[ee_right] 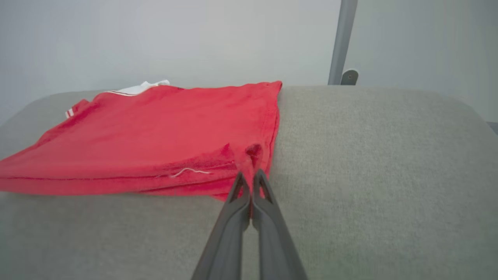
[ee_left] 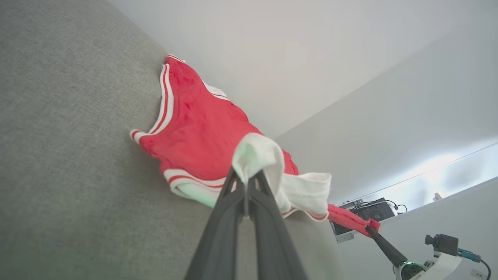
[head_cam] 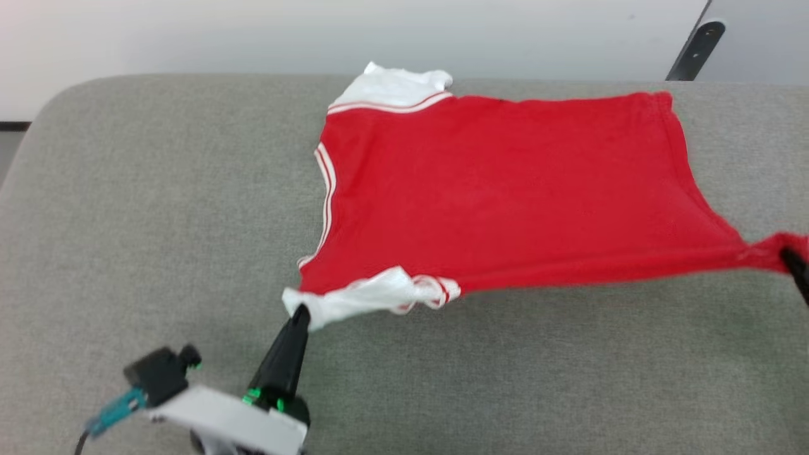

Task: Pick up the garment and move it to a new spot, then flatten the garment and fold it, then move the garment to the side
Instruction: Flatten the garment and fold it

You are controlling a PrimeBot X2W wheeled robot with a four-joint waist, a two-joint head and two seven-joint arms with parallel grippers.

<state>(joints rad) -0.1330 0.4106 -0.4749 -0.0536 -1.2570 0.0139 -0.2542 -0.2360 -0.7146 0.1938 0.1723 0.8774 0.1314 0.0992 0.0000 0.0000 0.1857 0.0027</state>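
Stretching across one grey fabric-covered bench (head_cam: 158, 221), one red jersey-style shirt with white short sleeves and red-and-white striped trim (head_cam: 505, 183) lies spread out, its collar side toward the robot's left and its hem toward the right. Two sleeves show: the far white sleeve (head_cam: 395, 85) rests at the bench's back edge, and the near white sleeve (head_cam: 373, 294) is bunched up. Two pairs of dark jaws hold the shirt, one pair per arm. The left jaws are pressed together on the tip of the near sleeve. The right jaws are pressed together on the near hem corner (head_cam: 768, 249). The shirt's near edge runs taut between them. One dark bracket (head_cam: 695, 44) stands behind the bench's far right.
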